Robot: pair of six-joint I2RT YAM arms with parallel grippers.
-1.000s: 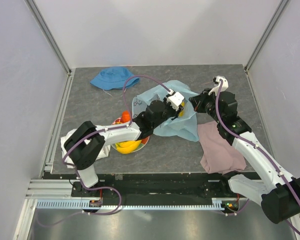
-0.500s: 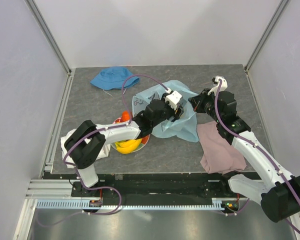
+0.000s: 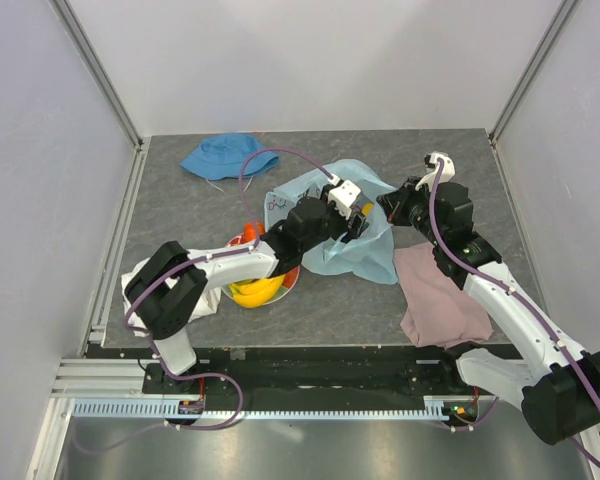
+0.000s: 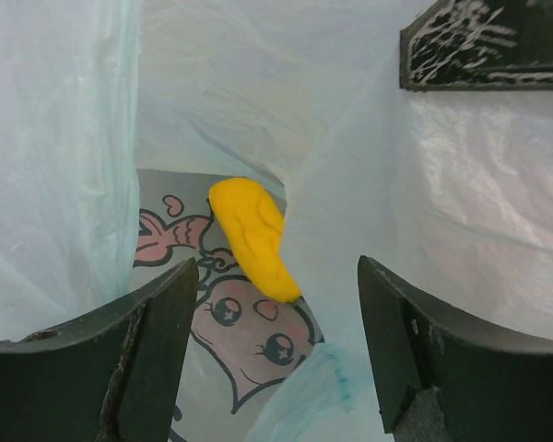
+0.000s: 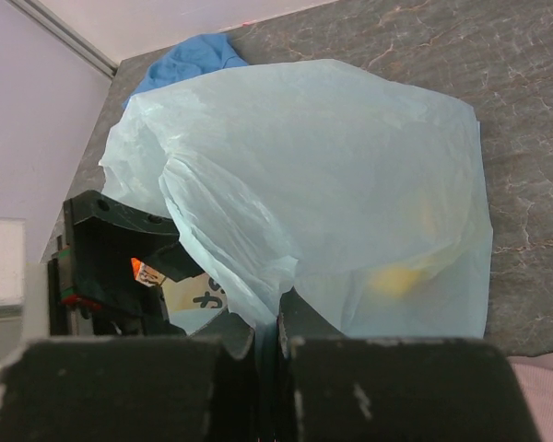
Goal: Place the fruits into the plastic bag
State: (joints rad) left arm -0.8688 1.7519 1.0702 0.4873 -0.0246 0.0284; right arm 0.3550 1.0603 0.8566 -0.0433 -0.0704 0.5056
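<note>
Lying inside plastic bag (image 4: 212,83): one yellow fruit (image 4: 253,239)

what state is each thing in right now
bag, edge pinched up, one fruit inside
yellow fruit, loose in bag, ungripped
left gripper, open, inside bag
right gripper, shut on bag
bananas, outside bag
hat, lying loose
pink cloth, lying loose

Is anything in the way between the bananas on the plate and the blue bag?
Only the left arm itself: it stretches over the bananas, with the left gripper open inside the plastic bag, whose rim the right gripper pinches.
</note>
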